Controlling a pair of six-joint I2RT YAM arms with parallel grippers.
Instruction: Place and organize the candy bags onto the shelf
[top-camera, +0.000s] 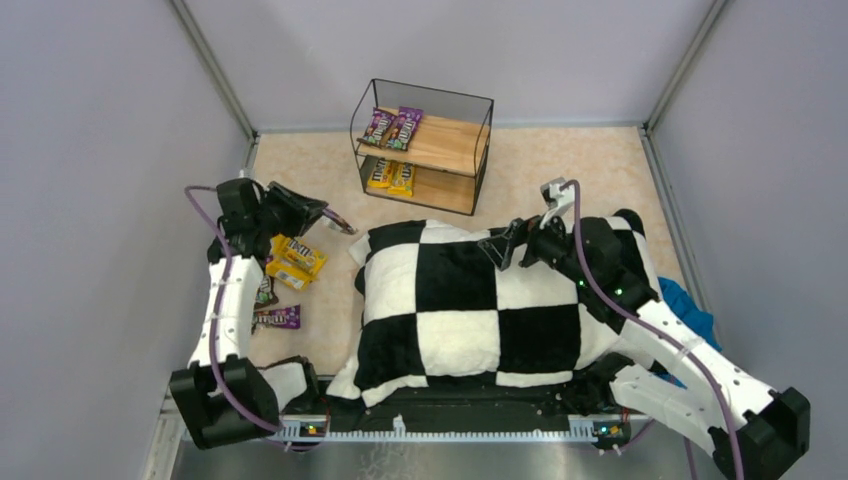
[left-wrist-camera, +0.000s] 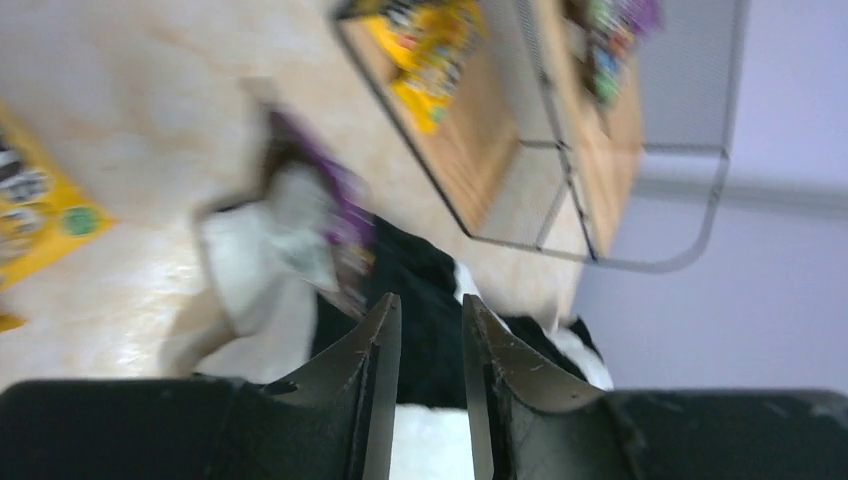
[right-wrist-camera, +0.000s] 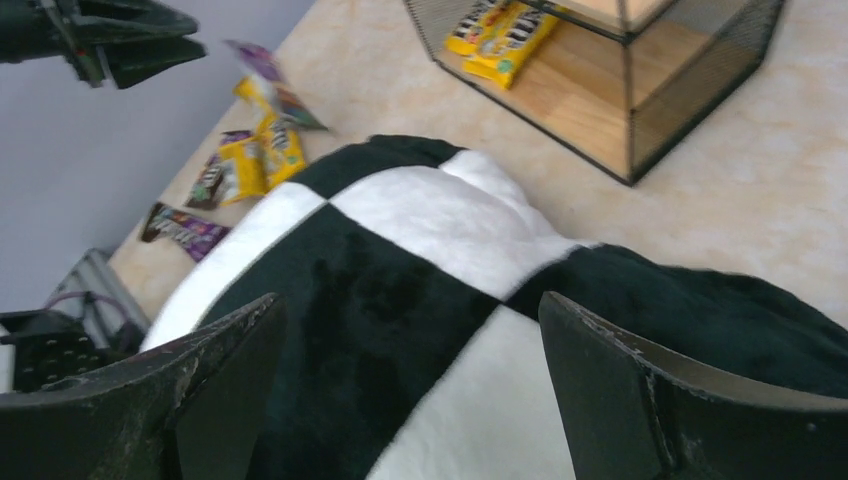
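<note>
A: Left tool stands barely open, nothing between its jaws; a purple bag blurs just beyond, short of the shelf.
B: Loose, it could drop onto the tabletop. Right tool gapes empty.

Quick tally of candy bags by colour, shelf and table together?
Yellow glossy candy bags: 5, two on the black wire shelf, three on the beige table.
Purple or dark brown candy bags: 5, two shelved, two on the table, one blurred by the left gripper.
Total: 10.
</note>
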